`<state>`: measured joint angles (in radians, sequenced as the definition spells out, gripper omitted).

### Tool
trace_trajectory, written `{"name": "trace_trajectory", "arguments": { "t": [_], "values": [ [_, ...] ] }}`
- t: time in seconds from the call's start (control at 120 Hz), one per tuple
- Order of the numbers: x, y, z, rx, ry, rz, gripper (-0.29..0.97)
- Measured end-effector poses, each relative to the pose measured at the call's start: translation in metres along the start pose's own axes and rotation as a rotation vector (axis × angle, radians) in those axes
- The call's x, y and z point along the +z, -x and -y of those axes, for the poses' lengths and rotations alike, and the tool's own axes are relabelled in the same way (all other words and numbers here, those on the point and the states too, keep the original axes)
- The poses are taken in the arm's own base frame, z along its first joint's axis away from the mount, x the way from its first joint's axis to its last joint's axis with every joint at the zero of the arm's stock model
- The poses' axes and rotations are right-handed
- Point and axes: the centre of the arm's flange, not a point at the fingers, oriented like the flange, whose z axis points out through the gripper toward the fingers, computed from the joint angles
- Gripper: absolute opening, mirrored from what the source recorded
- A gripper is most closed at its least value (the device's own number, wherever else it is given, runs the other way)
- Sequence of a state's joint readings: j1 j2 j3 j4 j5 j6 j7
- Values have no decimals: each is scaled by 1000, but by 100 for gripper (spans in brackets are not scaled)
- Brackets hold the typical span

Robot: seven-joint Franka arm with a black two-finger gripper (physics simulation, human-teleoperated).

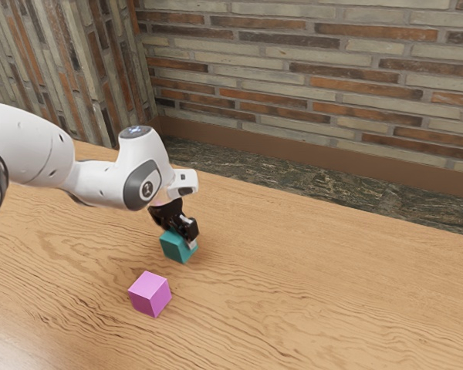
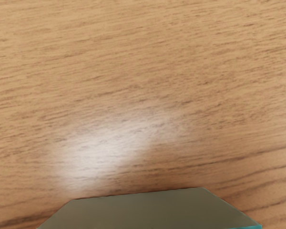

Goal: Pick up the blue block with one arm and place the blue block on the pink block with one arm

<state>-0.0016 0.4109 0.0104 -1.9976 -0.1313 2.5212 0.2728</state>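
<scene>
The blue block, teal in colour, is at the middle of the wooden table. My black gripper comes down on it from above, its fingers against two opposite sides of the block's upper part, shut on it. The block is at table level; I cannot tell whether it still touches the wood. In the wrist view the block's top face lies just under my hand, with bare wood beyond it. The pink block stands alone on the table, nearer the front edge and slightly toward the exterior view's left of the blue block.
The tabletop stretches wide toward the exterior view's right and front. Brick walls and a dark floor strip lie behind the table's far edge. My white arm comes in from the exterior view's left.
</scene>
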Motion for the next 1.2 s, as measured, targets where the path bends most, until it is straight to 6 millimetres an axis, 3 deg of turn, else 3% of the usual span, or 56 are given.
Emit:
{"name": "trace_trajectory", "arguments": {
  "t": [0.183, 0.367, 0.517, 0.7, 1.117, 1.2],
  "values": [
    [-50, -1, -6, -8, -11, -32, 30],
    [-89, 53, -27, -39, -9, 9, 30],
    [-93, 96, -47, -65, -13, 53, 29],
    [-92, 118, -63, -96, -18, 76, 29],
    [-93, 130, -62, -176, -36, 85, 29],
    [-93, 131, -63, -185, -30, 86, 40]
  ]
}}
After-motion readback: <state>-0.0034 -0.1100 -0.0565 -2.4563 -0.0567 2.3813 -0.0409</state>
